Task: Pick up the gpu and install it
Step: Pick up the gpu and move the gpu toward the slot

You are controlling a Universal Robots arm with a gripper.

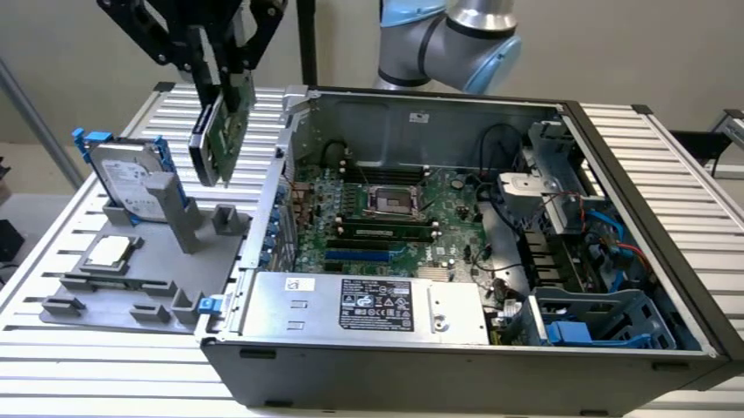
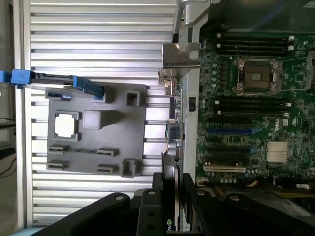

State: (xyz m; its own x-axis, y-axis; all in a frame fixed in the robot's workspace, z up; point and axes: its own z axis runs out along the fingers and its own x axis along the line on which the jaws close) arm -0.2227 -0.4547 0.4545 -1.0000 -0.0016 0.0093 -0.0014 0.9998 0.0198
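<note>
Well, fingers [image 1: 206, 78] clamped half-shut on the top edge of the gpu [image 1: 221, 135], which hangs upright in open air above the gray holder tray [image 1: 226, 261], just outside the computer case side wall [image 1: 282, 165]. Hard drive with blue rails [image 1: 125, 181] stands near on the tray. Motherboard [image 2: 256, 123] reads Dell; power supply label [image 1: 378, 306] unreadable.

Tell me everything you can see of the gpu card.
The thin, flat, rectangular gpu card shows a green circuit-board face and a dark opposite face. It hangs on edge, tilted, clamped at its upper end by the black gripper. It is in the air above the grey parts tray, beside the open grey computer case, touching neither.
</note>
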